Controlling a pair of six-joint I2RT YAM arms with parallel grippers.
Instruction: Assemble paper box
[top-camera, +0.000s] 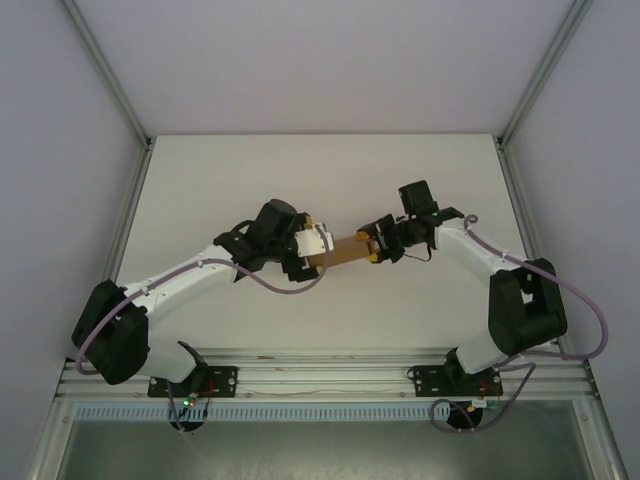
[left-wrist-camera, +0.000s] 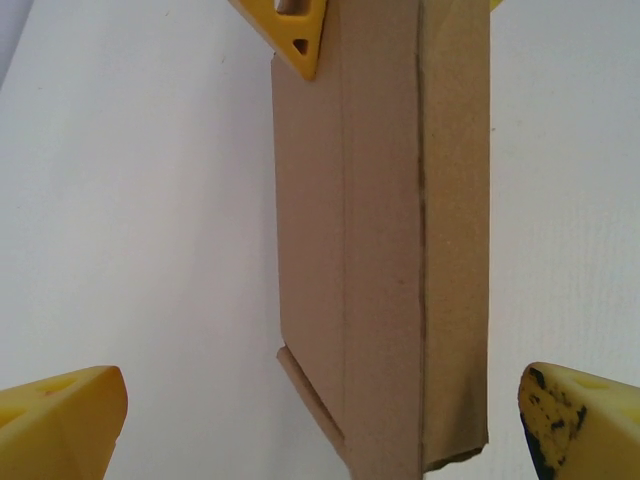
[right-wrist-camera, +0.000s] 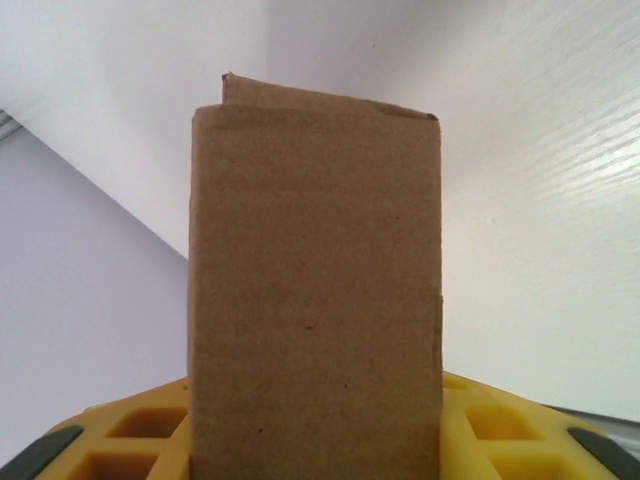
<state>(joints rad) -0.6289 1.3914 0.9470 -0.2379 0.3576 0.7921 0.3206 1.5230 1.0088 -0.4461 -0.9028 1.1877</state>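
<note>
Mid-table, the flat tan-brown thin cardboard paper box (top-camera: 345, 250) lay spanned between the two arms. We could not tell whether it touched the surface. The right gripper (top-camera: 372, 248) was clamped on its right end. In the right wrist view the box (right-wrist-camera: 315, 280) stood up out of the yellow ribbed fingers (right-wrist-camera: 130, 435), with a second layer peeking behind its far edge and a small nick on its right edge. The left gripper (top-camera: 318, 250) stood wide apart around the other end. In the left wrist view its yellow fingertips (left-wrist-camera: 60, 425) sat to either side of the box (left-wrist-camera: 380, 250), with bare table showing in both gaps. Two long creases ran the length of the panel there, a narrow flap (left-wrist-camera: 310, 395) jutted from the near left corner, and the near right corner looked slightly ragged. The white table (top-camera: 320, 170) lay open beyond the box and to both sides. Pale walls (top-camera: 50, 150) with grey metal posts (top-camera: 105, 70) closed in the far edge and both sides, and a slotted metal rail (top-camera: 330, 365) carried the arm bases at the near edge.
</note>
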